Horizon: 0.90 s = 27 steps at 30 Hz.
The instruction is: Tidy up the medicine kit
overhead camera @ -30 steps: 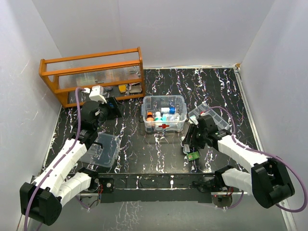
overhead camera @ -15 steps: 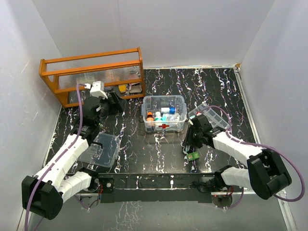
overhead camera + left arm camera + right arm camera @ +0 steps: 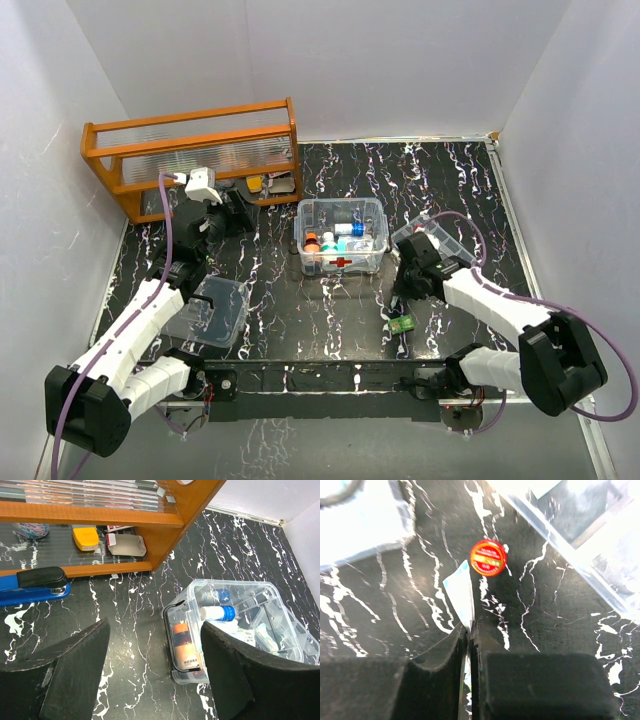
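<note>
The medicine kit (image 3: 340, 236), a clear box with a red cross on its front, stands open mid-table with bottles inside; the left wrist view shows it too (image 3: 227, 625). My right gripper (image 3: 401, 297) is low over the table to the right of the kit. In the right wrist view it (image 3: 471, 625) is shut on a thin white-and-blue packet (image 3: 461, 596), held edge-up between the fingers. A small red round tin (image 3: 488, 557) lies just beyond it. My left gripper (image 3: 236, 213) hangs open and empty (image 3: 155, 680) between the rack and the kit.
An orange wooden rack (image 3: 190, 150) stands at the back left, with a blue stapler (image 3: 32, 582) and a yellow item (image 3: 85, 537) by its base. A clear lid (image 3: 212, 311) lies front left, another clear piece (image 3: 437, 238) lies right of the kit, and a green packet (image 3: 402, 323) lies near the front.
My right gripper has closed onto the thin packet. The left arm swung back toward the rack early on and has held still since.
</note>
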### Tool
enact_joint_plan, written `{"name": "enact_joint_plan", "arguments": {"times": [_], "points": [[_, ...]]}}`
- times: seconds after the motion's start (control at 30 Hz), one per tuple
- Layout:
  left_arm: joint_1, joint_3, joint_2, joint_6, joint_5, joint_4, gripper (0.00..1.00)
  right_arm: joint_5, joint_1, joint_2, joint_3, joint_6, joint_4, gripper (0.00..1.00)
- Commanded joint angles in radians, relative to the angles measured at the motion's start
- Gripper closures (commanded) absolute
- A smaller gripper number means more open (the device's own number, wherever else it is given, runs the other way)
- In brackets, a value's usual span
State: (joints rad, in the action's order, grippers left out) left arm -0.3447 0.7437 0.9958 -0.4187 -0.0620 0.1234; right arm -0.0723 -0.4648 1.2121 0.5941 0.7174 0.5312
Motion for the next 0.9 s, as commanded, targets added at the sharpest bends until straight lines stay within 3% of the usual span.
{"name": "enact_joint_plan", "arguments": {"times": [0.0, 0.17, 0.43, 0.6, 0.87], "points": [[-0.003, 0.006, -0.035, 0.021, -0.015, 0.005, 0.28, -0.099, 0.002, -0.07, 0.129, -0.008, 0.024, 0.96], [-0.002, 0.011, -0.035, 0.014, -0.007, 0.002, 0.28, -0.132, 0.083, -0.019, 0.241, -0.127, 0.087, 0.98], [-0.003, -0.002, -0.056, 0.015, -0.002, 0.015, 0.28, -0.07, 0.233, 0.08, 0.394, -0.469, 0.044, 0.99], [-0.003, -0.009, -0.062, 0.031, -0.004, 0.022, 0.28, 0.062, 0.247, 0.19, 0.479, -0.617, 0.06, 0.96], [-0.002, -0.009, -0.065, 0.046, -0.008, 0.021, 0.28, 0.005, 0.247, 0.307, 0.546, -0.707, 0.132, 0.98]]}}
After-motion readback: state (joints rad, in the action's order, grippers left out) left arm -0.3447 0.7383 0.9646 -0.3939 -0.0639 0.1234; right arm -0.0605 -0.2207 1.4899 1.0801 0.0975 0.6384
